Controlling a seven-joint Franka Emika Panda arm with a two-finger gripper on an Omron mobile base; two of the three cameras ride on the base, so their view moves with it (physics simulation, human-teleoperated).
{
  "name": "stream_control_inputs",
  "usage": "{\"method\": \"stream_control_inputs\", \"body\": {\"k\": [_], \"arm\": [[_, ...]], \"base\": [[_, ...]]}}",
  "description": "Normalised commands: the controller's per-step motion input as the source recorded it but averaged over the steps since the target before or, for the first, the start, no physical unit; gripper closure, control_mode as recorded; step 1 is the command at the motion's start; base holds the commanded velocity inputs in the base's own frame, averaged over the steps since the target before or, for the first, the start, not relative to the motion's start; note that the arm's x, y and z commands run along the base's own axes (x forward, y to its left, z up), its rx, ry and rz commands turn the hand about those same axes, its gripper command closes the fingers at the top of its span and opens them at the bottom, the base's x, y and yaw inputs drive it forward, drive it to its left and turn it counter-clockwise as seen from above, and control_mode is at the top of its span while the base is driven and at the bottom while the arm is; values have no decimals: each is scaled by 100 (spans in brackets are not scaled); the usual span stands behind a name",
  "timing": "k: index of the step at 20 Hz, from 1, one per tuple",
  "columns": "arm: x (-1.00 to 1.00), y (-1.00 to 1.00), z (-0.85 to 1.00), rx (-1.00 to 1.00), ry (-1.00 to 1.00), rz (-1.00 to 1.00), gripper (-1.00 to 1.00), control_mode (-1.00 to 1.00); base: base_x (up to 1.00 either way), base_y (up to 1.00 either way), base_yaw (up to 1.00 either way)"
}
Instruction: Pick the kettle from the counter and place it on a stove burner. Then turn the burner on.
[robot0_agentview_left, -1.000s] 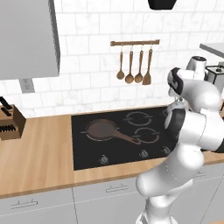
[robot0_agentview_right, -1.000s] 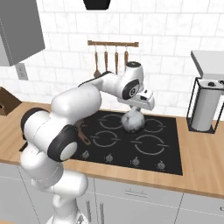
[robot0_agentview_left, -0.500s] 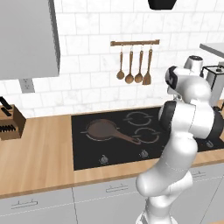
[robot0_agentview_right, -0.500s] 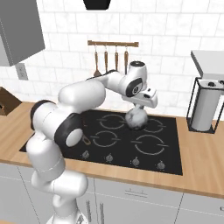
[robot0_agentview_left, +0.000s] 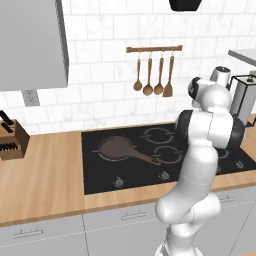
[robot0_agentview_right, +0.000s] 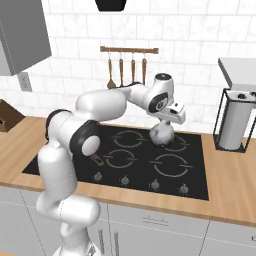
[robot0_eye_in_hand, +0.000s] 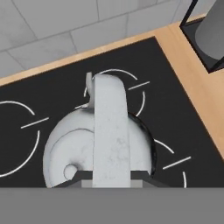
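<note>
The gripper (robot0_agentview_right: 169, 121) grasps the kettle (robot0_agentview_right: 162, 135) by its arched handle, hanging it above the cooktop's (robot0_agentview_right: 192, 186) rear right burner (robot0_eye_in_hand: 142, 98), likely ready to lower.

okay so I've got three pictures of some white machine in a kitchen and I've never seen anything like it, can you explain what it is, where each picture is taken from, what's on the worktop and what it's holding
It is a computer-rendered kitchen with a white robot arm that ends in a two-finger gripper. Two pictures come from cameras on the robot's base, behind the arm, one looking from its left and one from its right, so both show the same scene. The third comes from a camera on the hand, looking down along the gripper.

The wooden counter carries a black cooktop. On it, in the left base view, lies a frying pan. A knife block stands at the counter's left end, and wooden utensils hang on the wall.

The gripper is shut on the arched handle of the kettle, a small white one with grey marbling. In the hand view the kettle hangs over the cooktop's back right burner. Whether it already touches the glass I cannot tell.
</note>
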Motion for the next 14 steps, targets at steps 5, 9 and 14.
{"method": "stream_control_inputs", "body": {"k": [5,9,14], "arm": [[30,-18,-15,0,0,-5,100,-100],[16,-15,-8,0,0,-6,100,-100],[2,-6,-23,0,0,-3,100,-100]], "base": [[0,0,0],[0,0,0],[0,0,0]]}}
